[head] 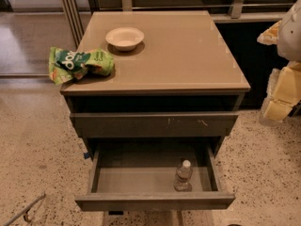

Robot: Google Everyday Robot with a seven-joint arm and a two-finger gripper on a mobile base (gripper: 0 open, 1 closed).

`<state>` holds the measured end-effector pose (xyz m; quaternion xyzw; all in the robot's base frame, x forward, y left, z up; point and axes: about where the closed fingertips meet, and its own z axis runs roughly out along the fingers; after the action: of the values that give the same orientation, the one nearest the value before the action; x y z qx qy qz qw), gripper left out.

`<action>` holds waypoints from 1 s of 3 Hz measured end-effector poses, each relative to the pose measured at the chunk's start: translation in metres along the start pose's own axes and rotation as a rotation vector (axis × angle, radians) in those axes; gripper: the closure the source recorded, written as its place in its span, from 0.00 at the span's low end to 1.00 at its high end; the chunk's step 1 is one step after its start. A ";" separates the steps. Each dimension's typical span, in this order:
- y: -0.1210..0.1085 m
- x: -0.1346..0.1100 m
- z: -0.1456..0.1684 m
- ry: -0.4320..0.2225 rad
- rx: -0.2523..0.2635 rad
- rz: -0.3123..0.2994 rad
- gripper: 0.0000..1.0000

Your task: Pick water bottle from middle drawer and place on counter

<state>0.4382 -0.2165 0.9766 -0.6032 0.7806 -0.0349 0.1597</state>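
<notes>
Camera view: ribbed water bottle (183,176) upright in middle drawer (136,179); gripper (281,91) far right, state unclear.

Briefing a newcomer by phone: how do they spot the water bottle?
Below the tan counter, with the claw off to its right, the middle drawer is pulled open. The water bottle stands upright at the drawer's right: the only thing inside, clear with a white cap.

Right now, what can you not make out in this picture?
Pincer: camera view, right of the counter, cut off by the picture's right edge.
Water bottle in the middle drawer: contents too small to tell.
Upper drawer: inside dark, hidden under the counter.
Green snack bag: wording crumpled, partly hidden.
</notes>
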 end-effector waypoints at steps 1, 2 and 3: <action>0.000 0.000 0.000 0.000 0.000 0.000 0.00; 0.004 0.005 0.015 -0.020 0.000 0.014 0.19; 0.016 0.011 0.068 -0.079 -0.052 0.049 0.42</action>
<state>0.4412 -0.2133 0.9058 -0.5889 0.7889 0.0131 0.1751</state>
